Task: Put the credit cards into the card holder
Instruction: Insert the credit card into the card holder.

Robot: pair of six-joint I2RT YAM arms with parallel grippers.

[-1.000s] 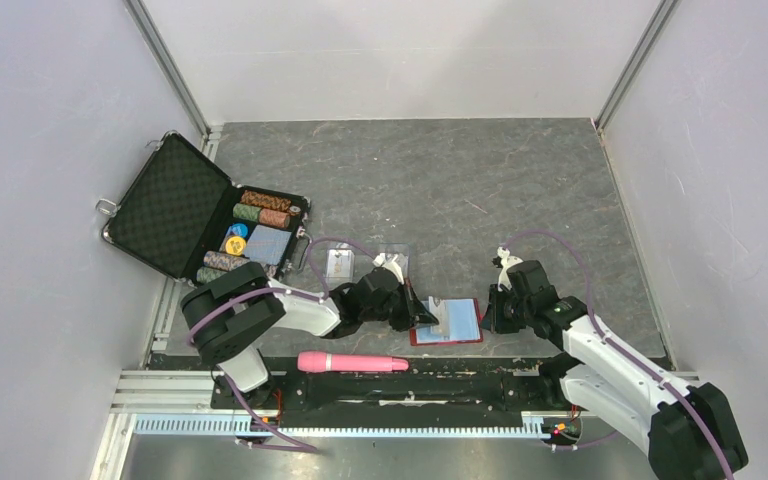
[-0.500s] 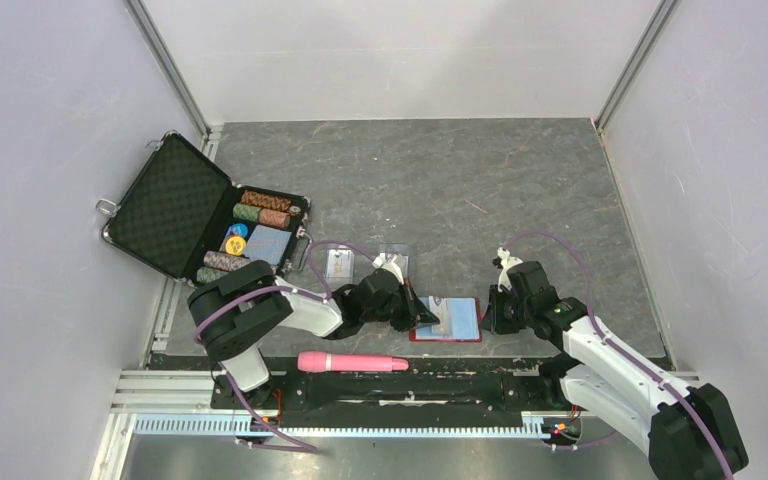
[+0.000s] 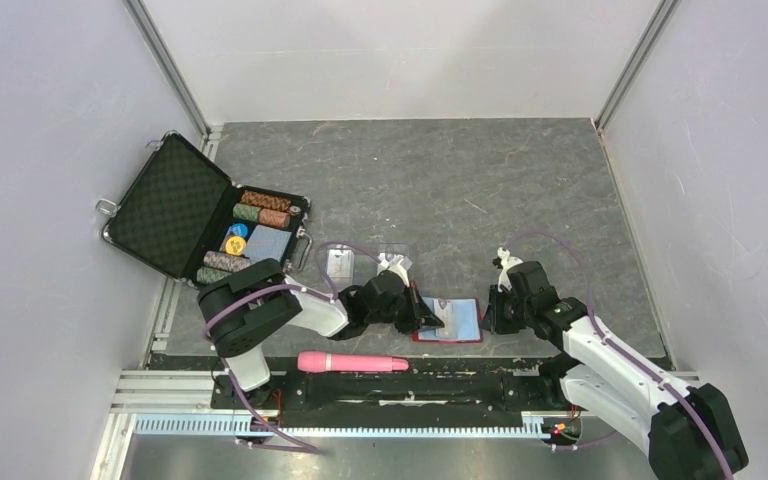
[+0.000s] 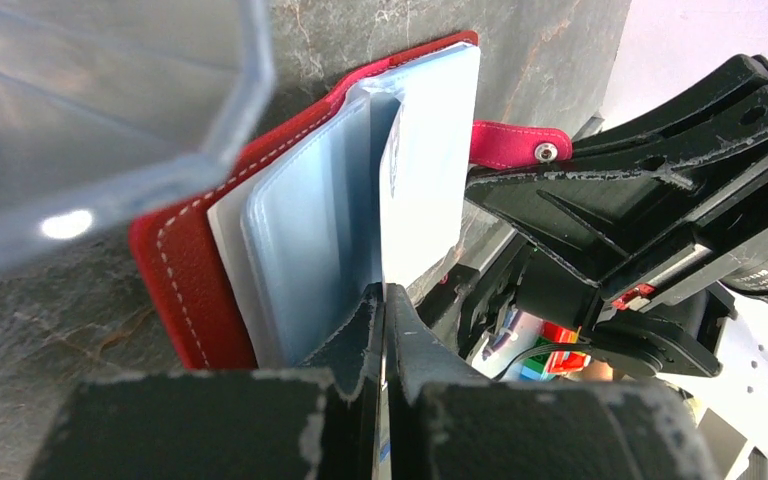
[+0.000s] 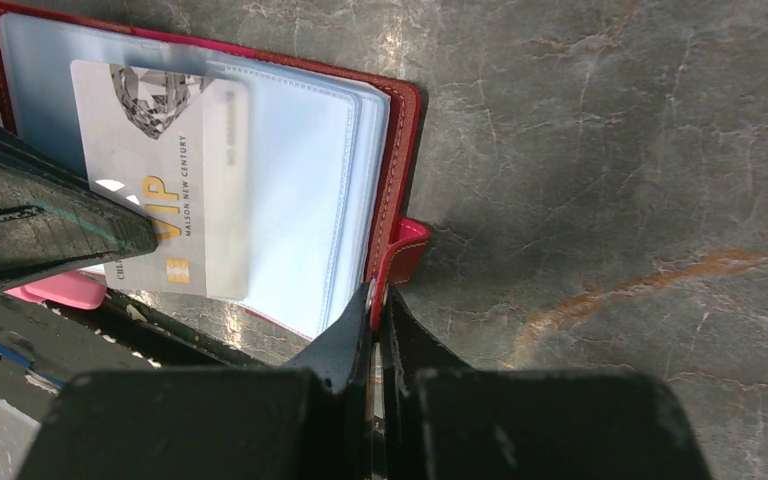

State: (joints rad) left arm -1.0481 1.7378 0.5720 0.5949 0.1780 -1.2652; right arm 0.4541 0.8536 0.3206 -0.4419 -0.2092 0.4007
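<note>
While the card holder (image 3: 458, 322) lies open flat on the table (image 3: 440, 190), right at the near edge between the two arms, both grippers are on it at once. The left gripper (image 4: 382, 300) is clenched tight on one credit card (image 4: 426, 190), pinching it at its near end. In the left wrist view the card stands on edge over the pale blue pockets. From the right wrist view you can read a gold "VIP" on it, and its far part looks hazy, like it sits under the clear pocket film. I can't say for sure how far in it is. Its near end is over the open holder, next to the left finger.

The right gripper (image 5: 375, 295) is shut too, its fingers (image 5: 345, 335) nipping the red cover of the card holder on the right side, just by the snap tab (image 4: 516, 146). That tab sticks out sideways from the cover, toward the right arm.

Other stuff around: a clear plastic case (image 3: 365, 262) lies just behind the left wrist, and its blurry corner fills the top left of the left wrist view. An open chip briefcase (image 3: 200, 215) sits well off to the left with rows of chips in it. A pink cylinder (image 3: 352, 361) lies on the black rail in front of the table, near the left arm's base.
</note>
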